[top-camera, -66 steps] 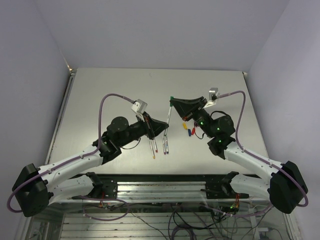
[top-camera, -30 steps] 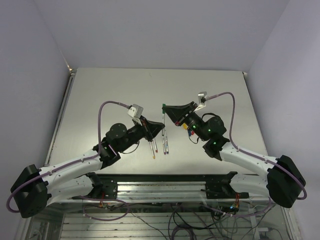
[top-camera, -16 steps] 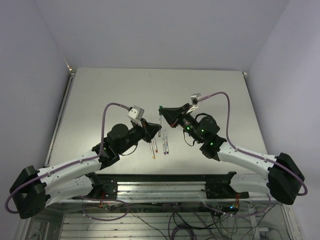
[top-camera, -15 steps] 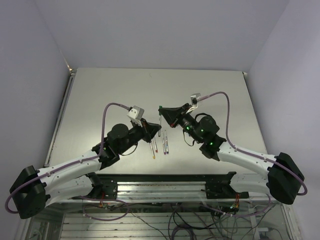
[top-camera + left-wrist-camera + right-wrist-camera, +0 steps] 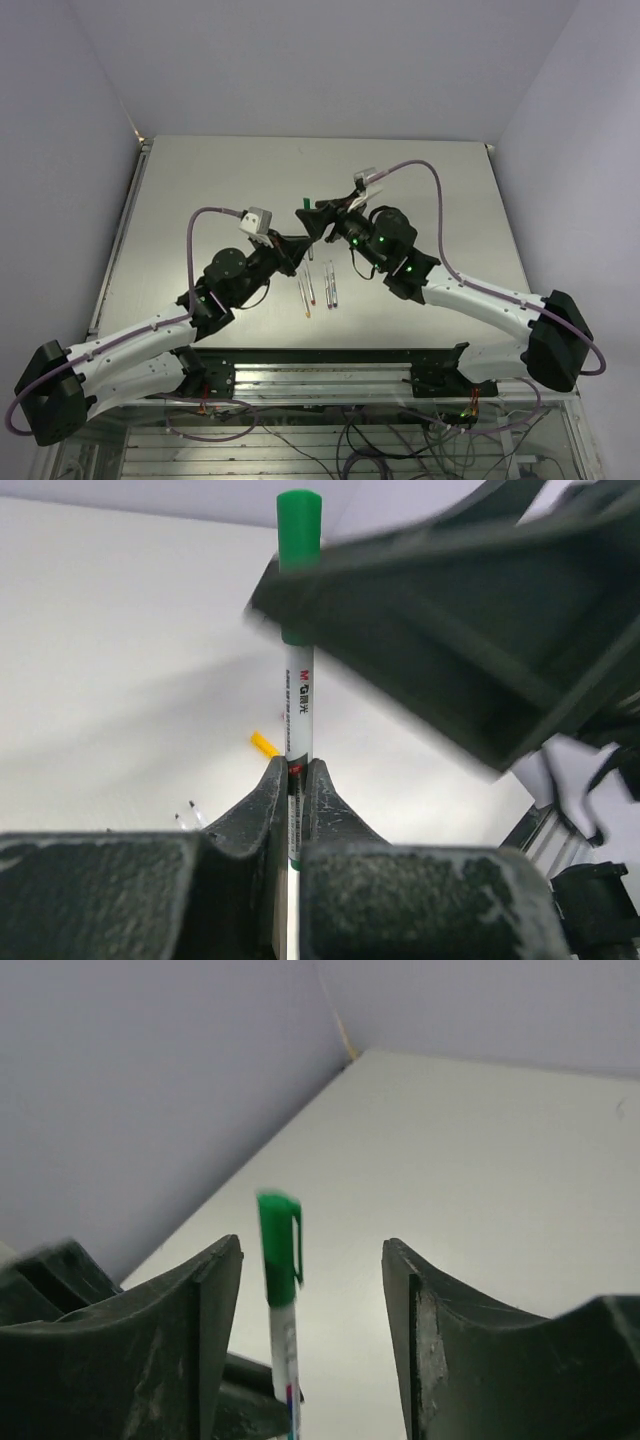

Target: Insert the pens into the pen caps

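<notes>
My left gripper (image 5: pixel 297 770) is shut on a grey-white pen (image 5: pixel 298 710) that stands upright. A green pen cap (image 5: pixel 298 530) sits on the pen's top end. My right gripper (image 5: pixel 312 1245) is open, with one jaw on each side of the green cap (image 5: pixel 278 1250), and neither jaw touches it. In the top view both grippers meet above the table's middle, left gripper (image 5: pixel 298 250) below right gripper (image 5: pixel 305 213). Several more pens (image 5: pixel 318 290) lie side by side on the table. A yellow cap (image 5: pixel 264 743) lies on the table beyond them.
The right arm's body (image 5: pixel 385 245) hangs over the patch of table to the right of the lying pens. A metal rail (image 5: pixel 330 370) runs along the near edge. Walls close in the table (image 5: pixel 200 180) at the back and on both sides.
My right gripper has opened and let go of the green cap, which stays on the pen. Both grippers have drifted left, with the pen still in the left one.
</notes>
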You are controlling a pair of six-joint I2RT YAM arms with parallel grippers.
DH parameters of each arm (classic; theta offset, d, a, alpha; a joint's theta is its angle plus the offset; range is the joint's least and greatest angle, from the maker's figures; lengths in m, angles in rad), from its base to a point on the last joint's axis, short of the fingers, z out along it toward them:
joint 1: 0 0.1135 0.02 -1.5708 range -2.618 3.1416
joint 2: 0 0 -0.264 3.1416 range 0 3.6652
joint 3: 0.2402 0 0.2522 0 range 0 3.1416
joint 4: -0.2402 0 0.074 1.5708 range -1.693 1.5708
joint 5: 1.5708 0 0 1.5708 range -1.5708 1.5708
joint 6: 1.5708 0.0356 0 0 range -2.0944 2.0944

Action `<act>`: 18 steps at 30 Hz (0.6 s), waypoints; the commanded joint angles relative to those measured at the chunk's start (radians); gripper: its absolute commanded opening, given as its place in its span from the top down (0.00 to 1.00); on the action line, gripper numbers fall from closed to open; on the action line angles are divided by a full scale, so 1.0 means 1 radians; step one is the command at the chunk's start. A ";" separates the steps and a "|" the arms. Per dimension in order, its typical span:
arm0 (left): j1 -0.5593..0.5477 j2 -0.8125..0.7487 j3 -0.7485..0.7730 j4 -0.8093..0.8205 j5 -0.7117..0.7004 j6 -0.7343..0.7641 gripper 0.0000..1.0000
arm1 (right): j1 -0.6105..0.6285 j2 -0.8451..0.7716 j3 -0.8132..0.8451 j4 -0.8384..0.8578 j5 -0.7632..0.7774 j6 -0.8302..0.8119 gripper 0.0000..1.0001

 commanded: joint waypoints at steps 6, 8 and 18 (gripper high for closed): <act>0.005 0.016 -0.052 -0.108 -0.146 -0.040 0.93 | -0.001 -0.174 0.054 -0.021 0.193 -0.129 0.28; 0.007 0.036 -0.040 -0.131 -0.185 -0.035 0.93 | -0.002 -0.213 0.029 -0.037 0.239 -0.135 0.21; 0.265 0.232 0.050 -0.239 -0.072 -0.062 0.93 | -0.067 -0.303 0.010 -0.282 0.500 -0.049 0.07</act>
